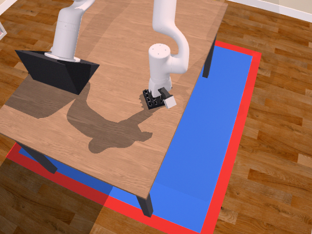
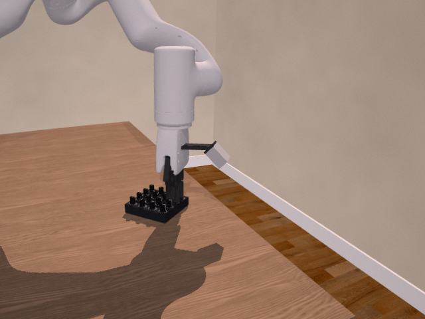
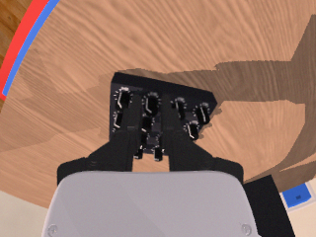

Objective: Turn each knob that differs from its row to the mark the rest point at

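The black knob box [image 1: 156,107] [image 2: 145,213] [image 3: 163,85] stands flat on the table, with rows of black knobs on top. My gripper [image 2: 174,199] [image 3: 151,106] points down over it, its fingers partly open and low among the knobs. In the wrist view a knob [image 3: 151,105] shows in the gap between the fingers; whether the fingers touch it cannot be told. Other knobs show at the left [image 3: 122,99] and right [image 3: 202,115], with white lines and mark rings. The fingers and gripper body hide several knobs. The printed names and the socket cannot be made out.
The wooden table [image 1: 113,100] has its long edge just beyond the box in the top view. The wrist camera [image 1: 170,102] [image 2: 217,155] juts out beside the gripper. A black wedge-shaped body [image 1: 55,71] under a white arm part stands across the table.
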